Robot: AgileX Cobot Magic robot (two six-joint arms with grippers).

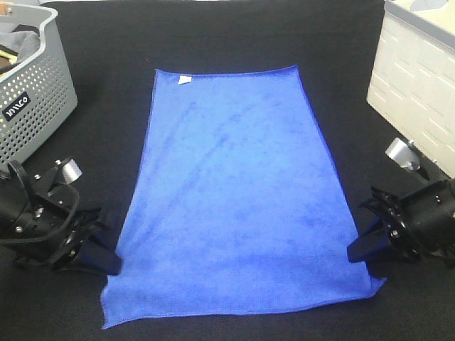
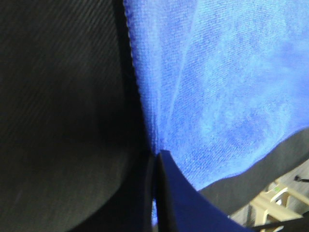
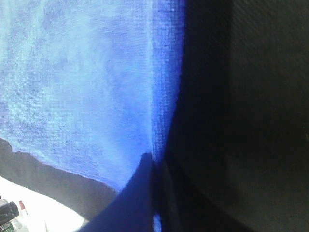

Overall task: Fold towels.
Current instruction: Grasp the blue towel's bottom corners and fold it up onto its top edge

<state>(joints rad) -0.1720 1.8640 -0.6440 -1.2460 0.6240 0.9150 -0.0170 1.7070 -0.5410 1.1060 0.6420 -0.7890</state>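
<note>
A blue towel (image 1: 238, 188) lies spread flat on the black table, long side running away from me, with a small white tag (image 1: 184, 79) at its far left corner. My left gripper (image 1: 112, 263) is shut on the towel's left edge near the front corner. My right gripper (image 1: 357, 252) is shut on the towel's right edge near the front corner. In the left wrist view the closed fingers (image 2: 164, 193) pinch the towel's hem (image 2: 145, 125). In the right wrist view the closed fingers (image 3: 145, 193) pinch the towel's hem (image 3: 159, 96).
A grey perforated basket (image 1: 32, 85) with cloth inside stands at the back left. A white bin (image 1: 419, 85) stands at the back right. The black table surface (image 1: 234, 35) surrounds the towel.
</note>
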